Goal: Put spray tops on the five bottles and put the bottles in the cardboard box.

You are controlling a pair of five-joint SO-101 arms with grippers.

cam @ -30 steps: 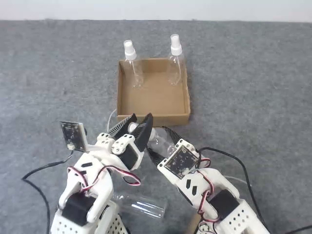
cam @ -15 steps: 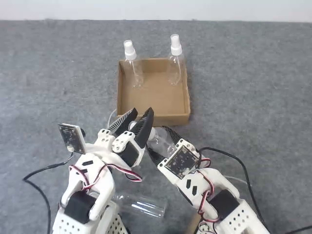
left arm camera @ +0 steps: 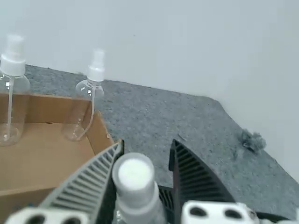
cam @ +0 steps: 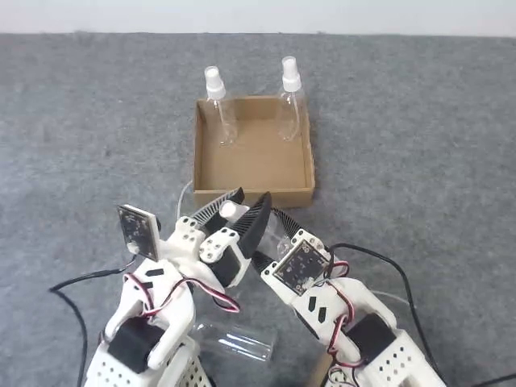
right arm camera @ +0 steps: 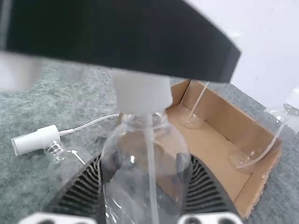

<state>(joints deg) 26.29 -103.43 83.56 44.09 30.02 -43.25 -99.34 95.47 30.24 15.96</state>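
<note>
My right gripper (cam: 266, 234) is shut on a clear bottle (cam: 270, 232), held tilted just in front of the cardboard box (cam: 196, 153). My left gripper (cam: 254, 194) is part open around a white spray top (cam: 235, 210). In the right wrist view that spray top (right arm camera: 140, 95) sits on the neck of the bottle (right arm camera: 145, 158), with its tube running down inside. The left wrist view has the spray top (left arm camera: 135, 179) against one finger (left arm camera: 88, 182). Two capped bottles (cam: 219, 113) (cam: 290, 109) stand at the far side of the box.
Another clear bottle (cam: 234, 340) lies on the grey carpet near the arm bases. A loose spray top (right arm camera: 35, 139) with its tube lies beside a bottle neck (right arm camera: 58, 151) on the carpet. Carpet left and right of the box is bare.
My left gripper has swung to the right, part open around the spray top, which was already on the neck of the held bottle. The right arm has stayed still.
</note>
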